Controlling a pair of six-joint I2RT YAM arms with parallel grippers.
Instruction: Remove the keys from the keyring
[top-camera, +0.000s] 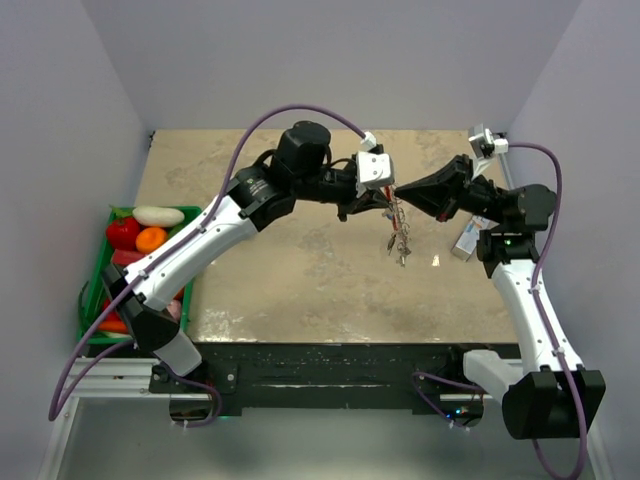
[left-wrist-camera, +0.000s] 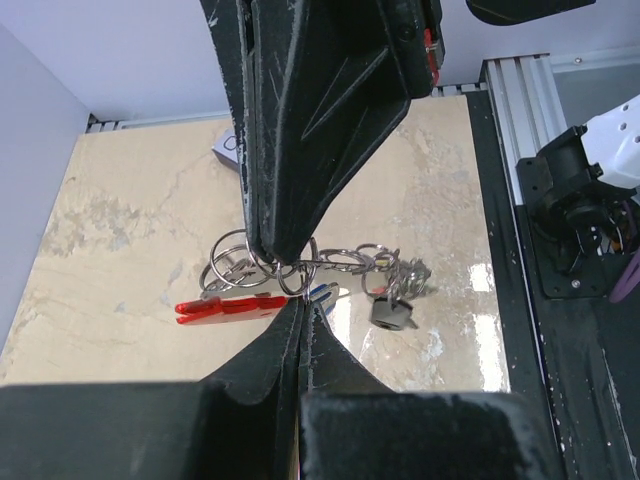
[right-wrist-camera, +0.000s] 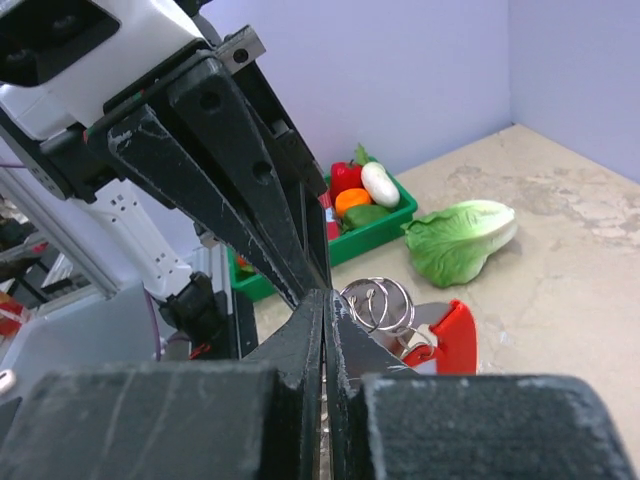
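Both arms meet tip to tip above the mottled stone table (top-camera: 300, 285), jaws of each pressed together on the keyring (left-wrist-camera: 250, 268).

The keys (top-camera: 401, 240) dangle beneath the left gripper (left-wrist-camera: 300, 312) and right gripper (right-wrist-camera: 326, 300). The wrist views show wire loops and a flat red fob (left-wrist-camera: 225, 308). Only the right wrist shows a lettuce leaf (right-wrist-camera: 462, 240) near the green basket (top-camera: 88, 300).

Silvery keyring (left-wrist-camera: 238, 270), red fob (left-wrist-camera: 225, 308), keys (left-wrist-camera: 392, 312) dangling midair
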